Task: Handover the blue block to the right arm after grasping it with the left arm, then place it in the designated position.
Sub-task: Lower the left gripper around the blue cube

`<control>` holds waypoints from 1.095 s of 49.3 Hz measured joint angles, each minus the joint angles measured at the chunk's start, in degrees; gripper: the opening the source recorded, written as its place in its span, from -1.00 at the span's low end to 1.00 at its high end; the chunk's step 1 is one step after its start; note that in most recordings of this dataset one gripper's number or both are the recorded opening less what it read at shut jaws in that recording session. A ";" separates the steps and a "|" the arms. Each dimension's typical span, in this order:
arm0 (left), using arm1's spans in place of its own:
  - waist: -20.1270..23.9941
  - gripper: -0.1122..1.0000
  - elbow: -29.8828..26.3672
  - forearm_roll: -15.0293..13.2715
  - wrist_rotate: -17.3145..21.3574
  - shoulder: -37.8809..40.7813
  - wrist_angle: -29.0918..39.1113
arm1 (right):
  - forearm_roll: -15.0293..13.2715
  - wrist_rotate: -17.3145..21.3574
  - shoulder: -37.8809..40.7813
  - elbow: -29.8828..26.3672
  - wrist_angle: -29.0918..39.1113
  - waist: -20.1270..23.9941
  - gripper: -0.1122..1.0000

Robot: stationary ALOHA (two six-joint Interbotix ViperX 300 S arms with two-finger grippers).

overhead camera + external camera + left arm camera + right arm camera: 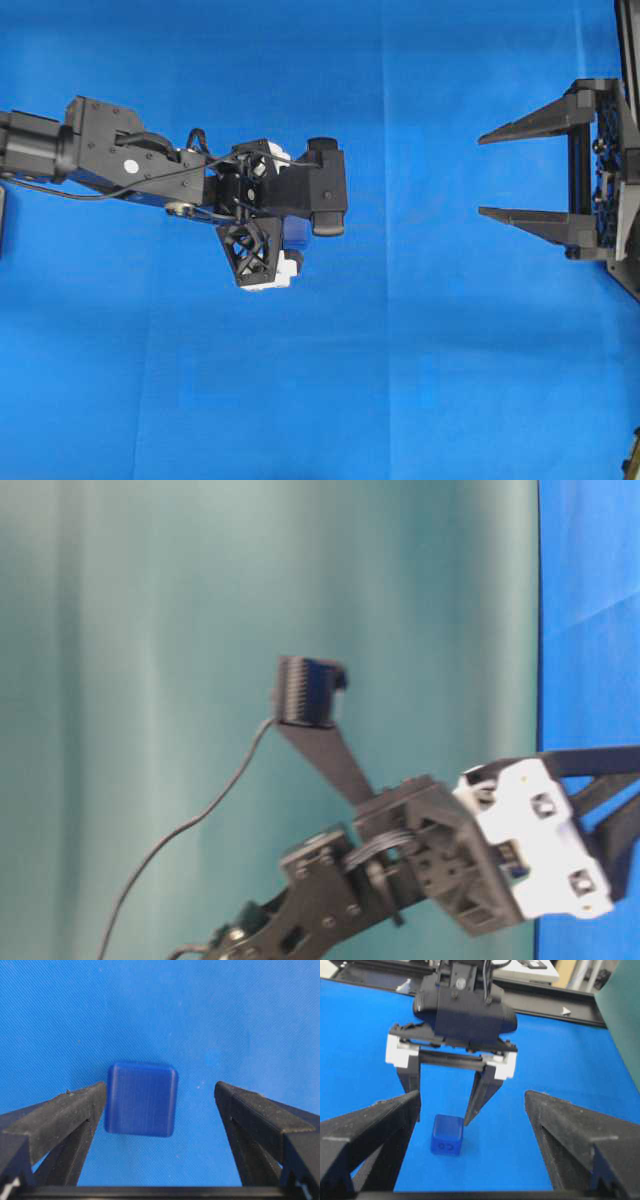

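From overhead, the left gripper (290,235) is hung right over the blue block (296,231), while the right gripper (505,173) is parked wide open well off to the side, presumably for the handover. In the left wrist view, the blue block (141,1099) is bracketed on the cloth (200,1010) by spread fingers (65,1112), not pinched yet.

Flat work surface w/ bright blue cloth (420,380) covering it, faint fold creases visible. One small dark-blue block (447,1134) sits directly on the cloth, approx. mid-surface, upright, a faint embossed marking on its side face.
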 measured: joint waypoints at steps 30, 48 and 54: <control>0.09 0.85 0.79 0.00 0.26 5.63 -2.55 | 0.09 0.00 0.26 0.00 -0.09 0.00 0.95; 0.97 0.08 0.97 0.35 1.32 5.63 -2.64 | 0.09 0.00 0.44 0.00 -0.26 0.00 0.95; 0.97 0.08 0.97 0.35 2.55 5.63 -2.64 | 0.09 0.00 0.53 0.00 -0.26 -0.09 0.95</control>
